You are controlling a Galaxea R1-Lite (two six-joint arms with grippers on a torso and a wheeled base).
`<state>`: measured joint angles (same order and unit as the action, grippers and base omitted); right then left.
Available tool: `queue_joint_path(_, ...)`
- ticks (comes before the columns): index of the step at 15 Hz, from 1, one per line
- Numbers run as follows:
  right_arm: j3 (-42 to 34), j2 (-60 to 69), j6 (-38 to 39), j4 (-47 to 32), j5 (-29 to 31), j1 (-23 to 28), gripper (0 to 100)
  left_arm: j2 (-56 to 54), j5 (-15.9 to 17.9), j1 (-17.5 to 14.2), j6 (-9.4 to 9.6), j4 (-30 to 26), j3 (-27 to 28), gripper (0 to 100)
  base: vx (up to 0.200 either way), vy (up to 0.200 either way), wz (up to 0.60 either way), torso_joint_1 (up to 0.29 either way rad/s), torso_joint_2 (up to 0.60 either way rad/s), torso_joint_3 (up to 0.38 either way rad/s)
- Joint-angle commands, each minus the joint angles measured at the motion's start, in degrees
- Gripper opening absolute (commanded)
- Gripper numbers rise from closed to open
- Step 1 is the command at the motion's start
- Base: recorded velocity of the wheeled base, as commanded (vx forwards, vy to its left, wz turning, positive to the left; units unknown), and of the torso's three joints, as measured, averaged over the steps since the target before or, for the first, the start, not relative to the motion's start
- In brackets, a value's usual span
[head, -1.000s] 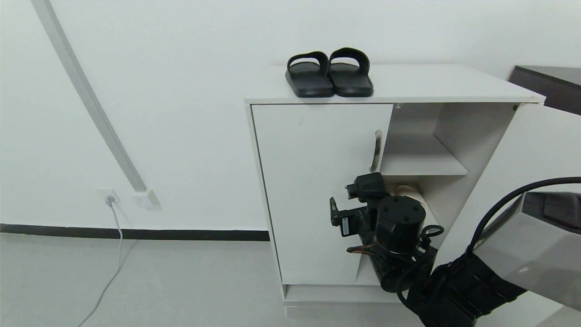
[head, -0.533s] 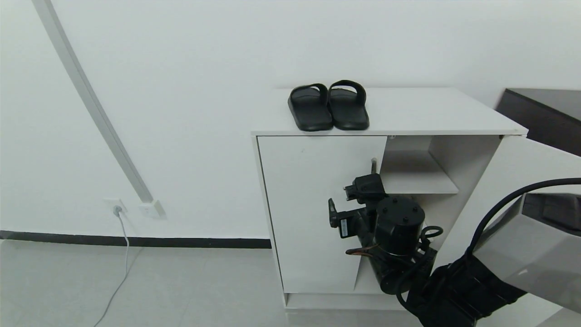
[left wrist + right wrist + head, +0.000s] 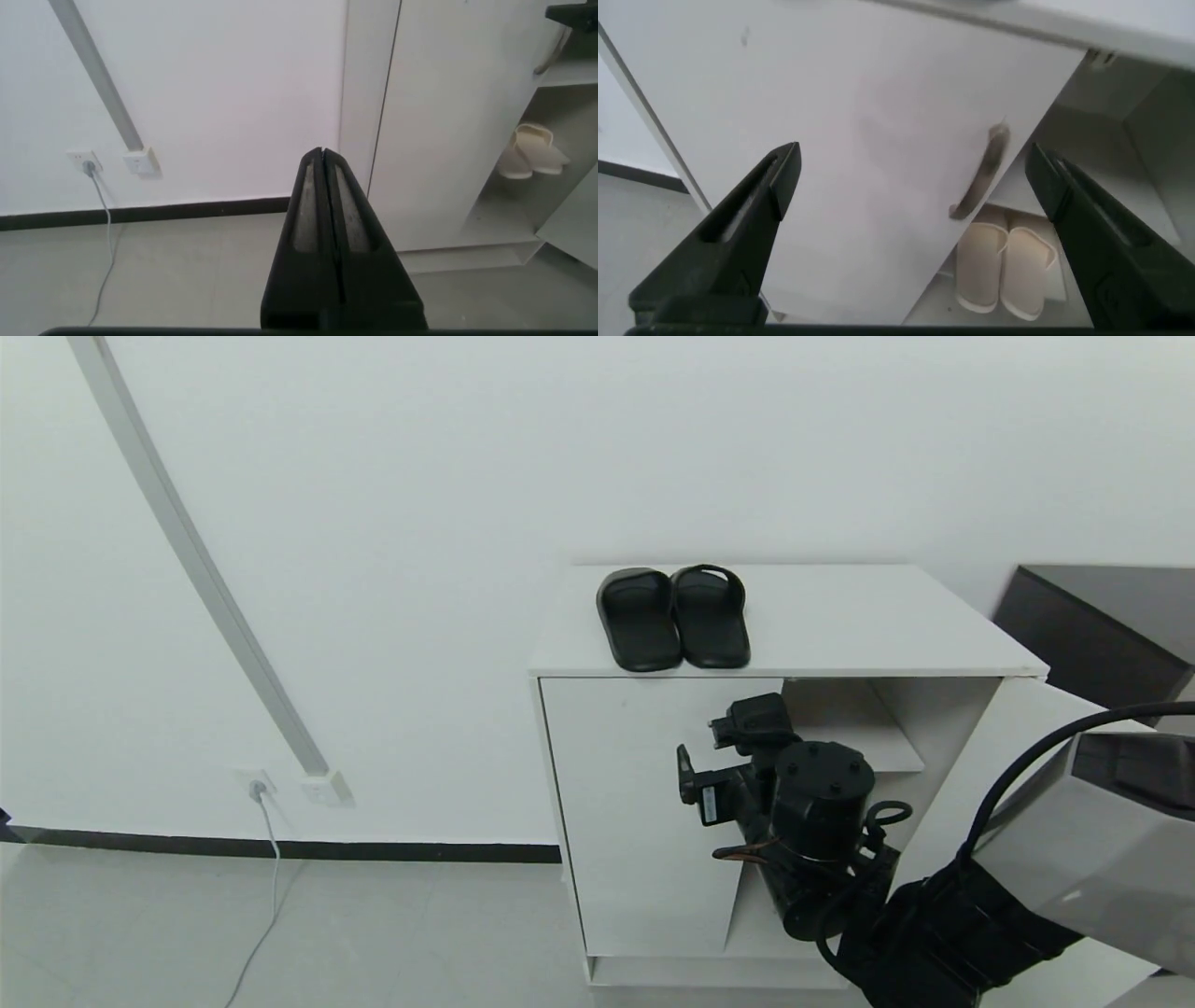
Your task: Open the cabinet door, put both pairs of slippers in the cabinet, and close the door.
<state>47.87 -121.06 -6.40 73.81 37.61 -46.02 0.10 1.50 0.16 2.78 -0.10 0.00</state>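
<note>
Black slippers (image 3: 673, 618) sat atop cabinet (image 3: 840, 616) — cream pair (image 3: 1008, 266) inside (door (image 3: 1004, 728) open); right gripper (image 3: 913, 157) gaped wide, left gripper (image 3: 320, 157) closed, empty.

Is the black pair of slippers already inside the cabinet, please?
No, the black slippers lie on top of the cabinet, while the cream slippers sit on a shelf inside it.

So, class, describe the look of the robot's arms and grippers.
The right arm is black with a round bolted joint cap, a silver-grey shell and a thick black cable. The left gripper has dark fingers with grey pads; the right gripper has black tapered ones.
</note>
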Motion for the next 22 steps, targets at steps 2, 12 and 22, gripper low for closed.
queue_joint_path(2,0.0,-0.1,0.0,0.0,-0.1,0.1,100,0.1,0.0,0.0,-0.05,0.0,0.0,0,0.000,0.000,0.00,0.215,-0.54,-0.308)
queue_joint_path(12,-2.3,0.8,-2.6,4.8,-5.5,0.0,100,0.1,-0.2,0.0,-0.32,0.0,0.0,0,0.000,0.000,0.00,0.198,-0.45,-0.251)
queue_joint_path(22,17.6,9.4,9.1,-31.6,-7.5,-2.0,100,0.1,-0.2,0.0,-0.41,0.0,0.0,0,0.000,0.000,0.00,0.000,0.00,0.000)
